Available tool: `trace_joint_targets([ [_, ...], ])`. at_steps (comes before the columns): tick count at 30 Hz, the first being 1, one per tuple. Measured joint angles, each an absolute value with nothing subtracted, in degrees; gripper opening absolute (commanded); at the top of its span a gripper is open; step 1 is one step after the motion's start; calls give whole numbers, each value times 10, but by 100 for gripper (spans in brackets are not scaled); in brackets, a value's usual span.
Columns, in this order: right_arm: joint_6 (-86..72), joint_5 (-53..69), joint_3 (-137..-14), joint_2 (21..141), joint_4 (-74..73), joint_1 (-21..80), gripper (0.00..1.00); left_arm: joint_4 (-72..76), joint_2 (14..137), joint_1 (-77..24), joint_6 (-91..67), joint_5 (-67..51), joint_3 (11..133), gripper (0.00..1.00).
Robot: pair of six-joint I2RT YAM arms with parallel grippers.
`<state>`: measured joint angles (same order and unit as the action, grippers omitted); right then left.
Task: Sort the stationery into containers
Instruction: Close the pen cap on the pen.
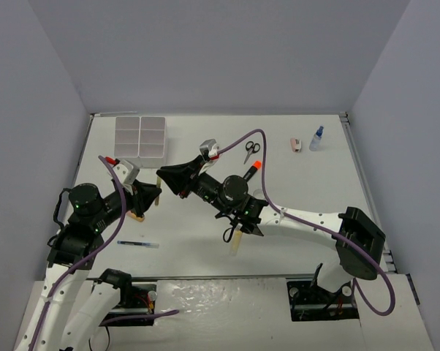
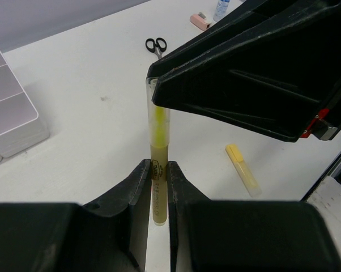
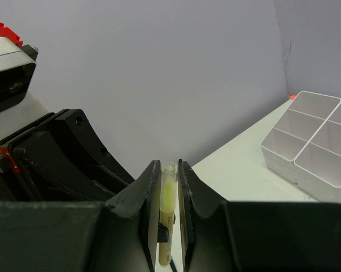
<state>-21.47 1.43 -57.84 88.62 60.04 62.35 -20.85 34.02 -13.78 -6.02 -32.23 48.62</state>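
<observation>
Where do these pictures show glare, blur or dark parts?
Top external: even, soft light, with glare on the table at its near edge. Left wrist: the yellow stick is sharp; the left gripper, close to the lens, is dark and soft. Right wrist: the tray is clear; the right gripper is dark.

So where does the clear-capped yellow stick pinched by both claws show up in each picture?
Left wrist: the clear-capped yellow stick at centre, pinched by the left gripper.
Right wrist: bottom centre, between the fingers of the right gripper.
Top external: partly visible where both grippers meet, left of centre.
Shared landmark: the white six-compartment plastic tray.
</observation>
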Motion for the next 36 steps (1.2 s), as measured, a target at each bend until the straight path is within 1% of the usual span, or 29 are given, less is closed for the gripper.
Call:
trace_joint_targets([
  [30,-227,-22,-575,914,639,632,0,-212,346,-135,-44,-294,486,0],
  [32,-226,-23,-577,916,638,632,3,-212,347,-134,-43,-292,486,0],
  [34,-223,-22,-581,916,631,633,12,-212,346,-134,-40,-292,483,0],
  [36,-219,-21,-587,916,617,634,16,-212,344,-133,-40,-293,479,0],
])
